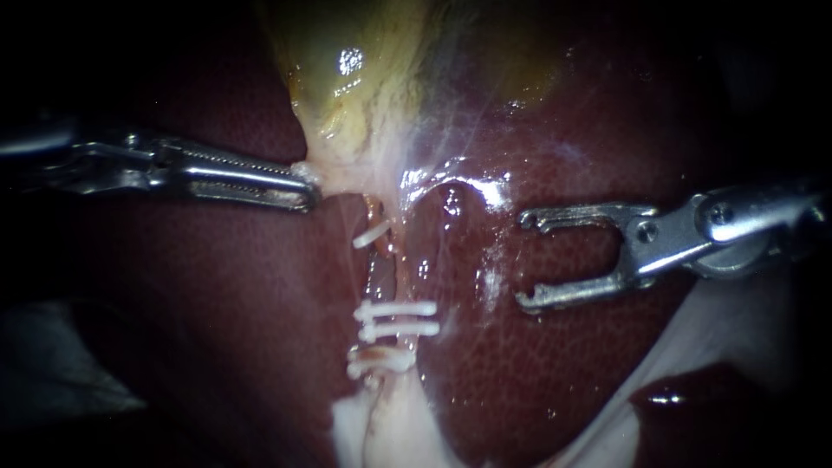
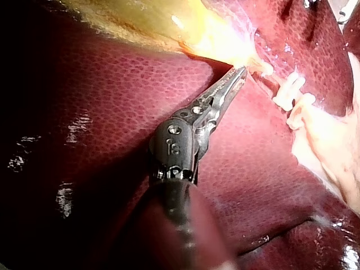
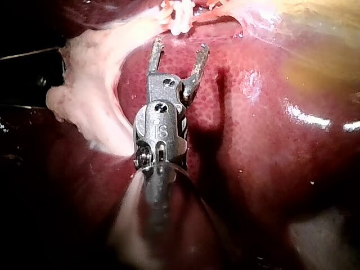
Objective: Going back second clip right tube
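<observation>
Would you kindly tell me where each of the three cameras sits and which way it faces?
Endoscope view: close over the liver, facing the clips; left instrument enters left, shut on pale tissue, right instrument enters right, jaws open.
Left wrist view: on the left arm, looking along its shaft toward the gallbladder.
Right wrist view: on the right arm, behind its open jaws, facing the clips.
All three share the clips.

A surgical setting, close up: glistening dark red liver, a yellowish gallbladder lying against it, white clips across a tube on it, and the slim metal left instrument and right instrument reaching over it.
</observation>
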Motion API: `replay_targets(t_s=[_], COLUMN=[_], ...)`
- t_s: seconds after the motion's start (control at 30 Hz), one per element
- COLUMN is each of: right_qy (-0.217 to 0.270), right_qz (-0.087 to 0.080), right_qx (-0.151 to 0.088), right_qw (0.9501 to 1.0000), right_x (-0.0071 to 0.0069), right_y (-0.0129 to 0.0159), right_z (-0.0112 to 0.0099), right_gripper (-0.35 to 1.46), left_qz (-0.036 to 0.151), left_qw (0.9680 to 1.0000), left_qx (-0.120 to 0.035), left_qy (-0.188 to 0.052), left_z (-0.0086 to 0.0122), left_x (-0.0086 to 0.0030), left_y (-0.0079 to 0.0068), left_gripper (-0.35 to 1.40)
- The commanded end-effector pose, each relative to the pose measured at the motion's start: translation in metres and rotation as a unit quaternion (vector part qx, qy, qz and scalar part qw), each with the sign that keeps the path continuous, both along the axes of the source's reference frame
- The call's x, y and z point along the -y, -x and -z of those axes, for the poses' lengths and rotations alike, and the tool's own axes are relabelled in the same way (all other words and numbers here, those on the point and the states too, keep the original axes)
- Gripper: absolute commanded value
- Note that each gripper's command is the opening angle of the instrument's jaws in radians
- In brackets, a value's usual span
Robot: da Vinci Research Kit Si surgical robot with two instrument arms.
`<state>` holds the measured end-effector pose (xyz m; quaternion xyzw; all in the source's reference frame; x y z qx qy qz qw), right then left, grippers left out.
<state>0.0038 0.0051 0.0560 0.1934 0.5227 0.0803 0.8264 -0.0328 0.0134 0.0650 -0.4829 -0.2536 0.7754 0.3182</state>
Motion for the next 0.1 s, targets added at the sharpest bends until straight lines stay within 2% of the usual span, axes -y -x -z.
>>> replay_targets(t_s=[0.03,0.1], right_qy=[-0.001,-0.002], right_qz=[0.001,0.003], right_qx=[-0.002,-0.004], right_qw=[1.0000,1.0000], right_x=[0.0001,0.0001], right_y=[0.0000,-0.0001], right_z=[0.0000,0.0001], right_gripper=[0.50,0.50], left_qz=[-0.001,-0.001], left_qw=[1.0000,1.0000], left_qx=[0.000,0.001], left_qy=[0.000,-0.001], left_z=[0.0001,0.0002], left_x=[0.0000,0.0000], left_y=[-0.0001,-0.0002], left_gripper=[-0.35,-0.35])
